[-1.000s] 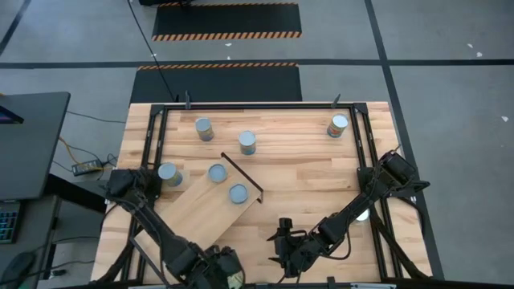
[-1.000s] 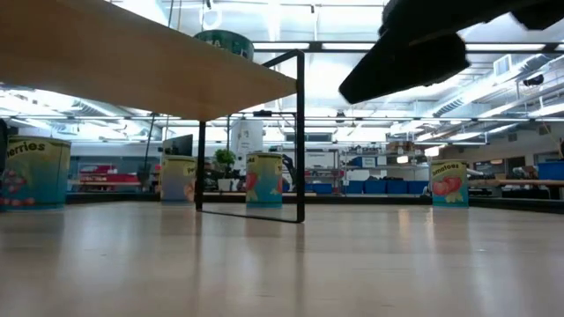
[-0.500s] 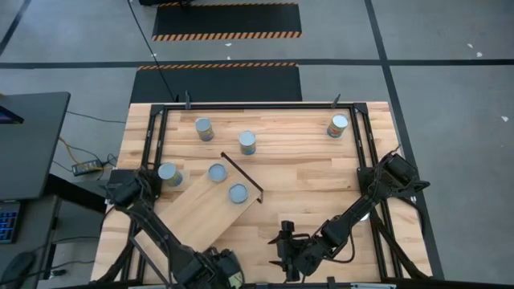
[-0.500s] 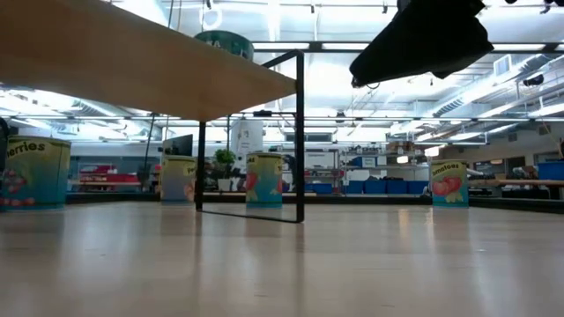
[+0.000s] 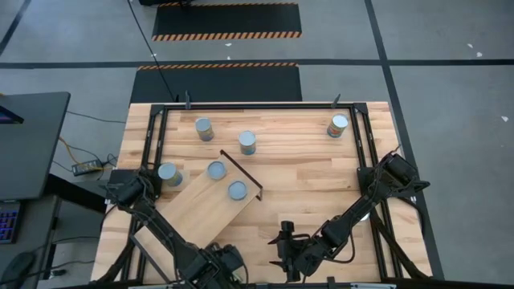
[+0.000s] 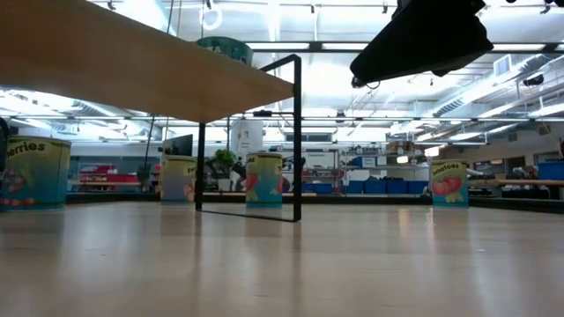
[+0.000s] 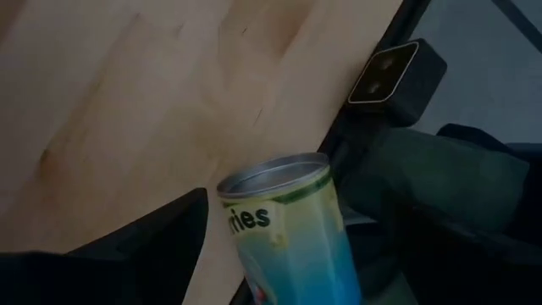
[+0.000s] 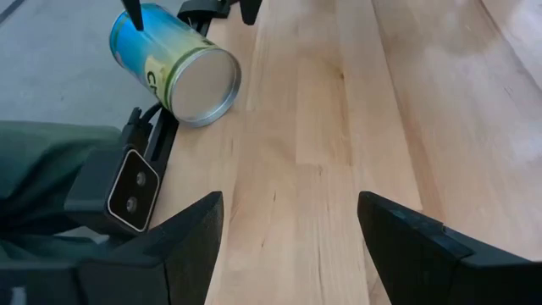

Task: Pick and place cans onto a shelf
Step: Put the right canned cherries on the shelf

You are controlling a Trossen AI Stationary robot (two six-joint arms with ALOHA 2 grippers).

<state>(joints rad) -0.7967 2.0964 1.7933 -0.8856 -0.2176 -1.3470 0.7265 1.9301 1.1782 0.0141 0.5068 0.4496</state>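
Two cans (image 5: 217, 171) (image 5: 237, 191) stand on the shelf (image 5: 201, 210), which lies slantwise across the counter's (image 5: 313, 168) left half. A third can (image 5: 168, 173) stands just beside the shelf's left edge. Two more (image 5: 204, 128) (image 5: 247, 142) sit beyond it toward the far side, another (image 5: 338, 125) near the far right corner. One more can (image 8: 175, 64) stands by the right arm's base at the counter's right edge. The left jaws (image 5: 218, 261) hang at the near edge, spread wide around a can (image 7: 288, 229) between the fingers (image 7: 161, 237); whether they press it I cannot tell. The right jaws (image 5: 285, 250) hover near the front edge, partly open, holding nothing.
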